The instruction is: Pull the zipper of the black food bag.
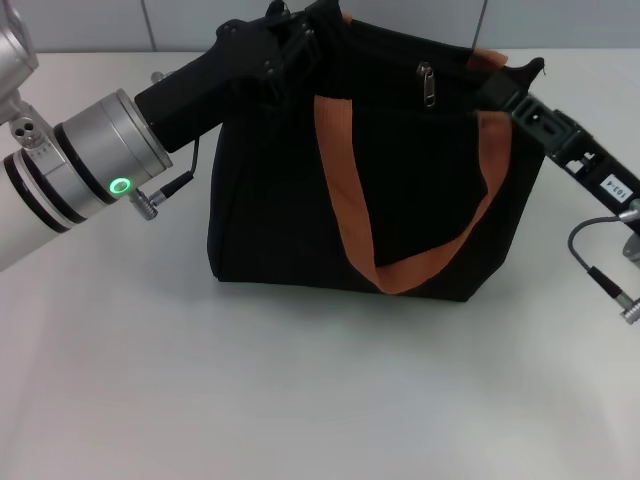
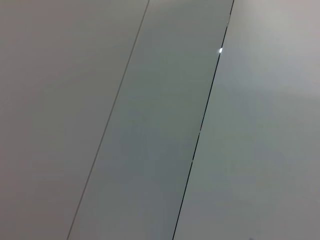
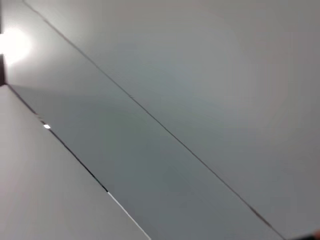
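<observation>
The black food bag [image 1: 270, 200] stands upright on the white table in the middle of the head view, with an orange-brown strap [image 1: 340, 180] looping down its front. The zipper's small silver pull tab [image 1: 428, 86] hangs near the top edge, right of centre. My left gripper [image 1: 303, 32] is at the bag's top left corner, against the black fabric. My right gripper [image 1: 498, 84] is at the bag's top right corner, beside the strap's end and to the right of the pull tab. Both wrist views show only wall panels.
The white table [image 1: 300, 380] stretches wide in front of the bag. A grey panelled wall [image 1: 180, 20] rises behind it. Cables [image 1: 600, 270] hang from the left arm [image 1: 160, 195] and the right arm close to the bag's sides.
</observation>
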